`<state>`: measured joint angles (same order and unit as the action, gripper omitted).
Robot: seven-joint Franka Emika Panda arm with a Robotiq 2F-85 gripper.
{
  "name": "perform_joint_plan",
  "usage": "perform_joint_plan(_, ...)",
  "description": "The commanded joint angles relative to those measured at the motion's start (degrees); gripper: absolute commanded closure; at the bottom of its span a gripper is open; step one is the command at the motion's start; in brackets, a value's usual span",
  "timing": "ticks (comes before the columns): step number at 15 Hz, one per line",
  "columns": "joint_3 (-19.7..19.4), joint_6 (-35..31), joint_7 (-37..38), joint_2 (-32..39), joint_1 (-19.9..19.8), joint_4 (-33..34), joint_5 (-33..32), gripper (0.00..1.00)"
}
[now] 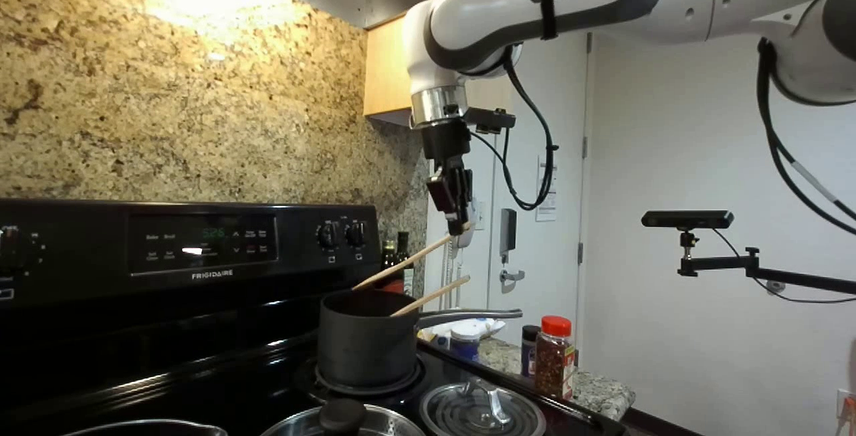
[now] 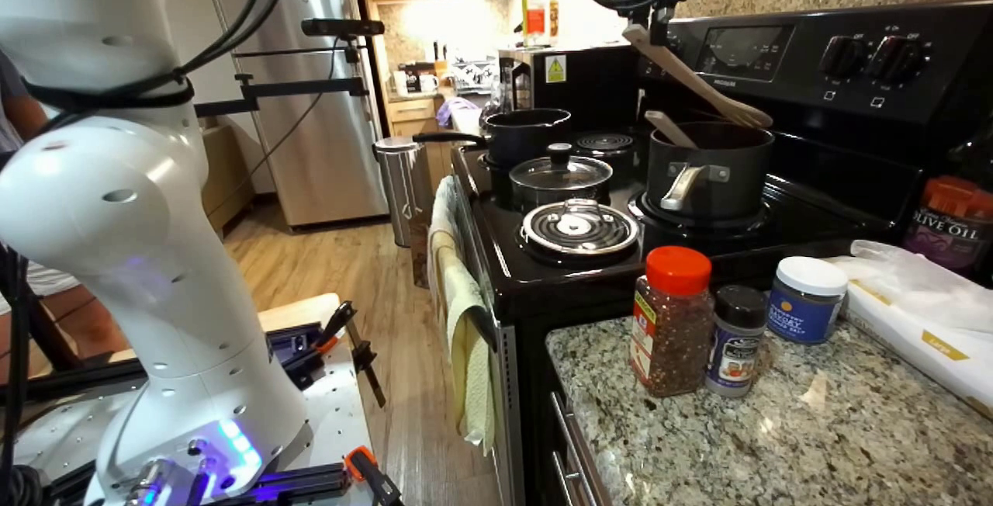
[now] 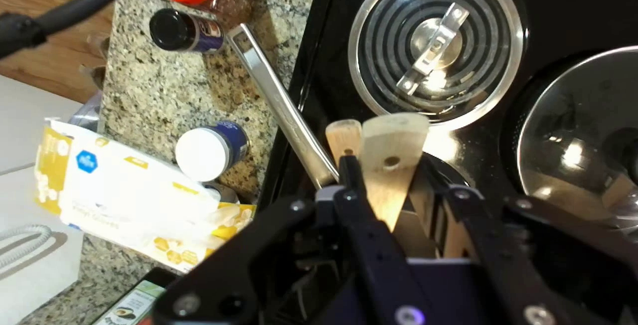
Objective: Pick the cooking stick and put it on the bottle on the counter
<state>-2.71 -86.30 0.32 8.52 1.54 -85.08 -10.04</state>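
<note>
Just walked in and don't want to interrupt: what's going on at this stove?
A robot arm has a wooden cooking stick in its gripper, held near the upper end. The stick slants down to the rim of the black pot; whether it touches is hard to tell. A second wooden utensil leans in that pot. The red-capped spice bottle stands on the counter; the stick is not on it yet.

cooking stick [image 2: 694, 82] over pot [image 2: 733, 180] | pot on stove [image 2: 822, 219] | bottle [image 2: 673, 327] on counter [image 2: 853, 444]
</note>
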Motion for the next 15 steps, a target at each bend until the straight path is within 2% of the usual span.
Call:
perform_joint_plan(1, -0.38, -4.76, 5.11, -9.51, -1.67, -12.71, 0.46, 0.93)
perform_joint_plan(6, -1.87, -17.35, 12.59, -20.50, -4.07, -28.15, 3.15, 0.93)
perform_joint_plan(10, -2.74, -27.54, 14.16, -28.56, -6.13, -41.65, 4.18, 0.93)
perform_joint_plan(11, -2.11, -22.56, 12.53, -22.96, -5.97, -33.71, 3.29, 0.71)
perform_joint_plan(13, -2.33, -25.46, 12.51, -26.10, -6.66, -38.90, 3.44, 0.71)
perform_joint_plan(15, -2.27, -26.05, 12.70, -27.39, -6.78, -40.46, 3.49, 0.71)
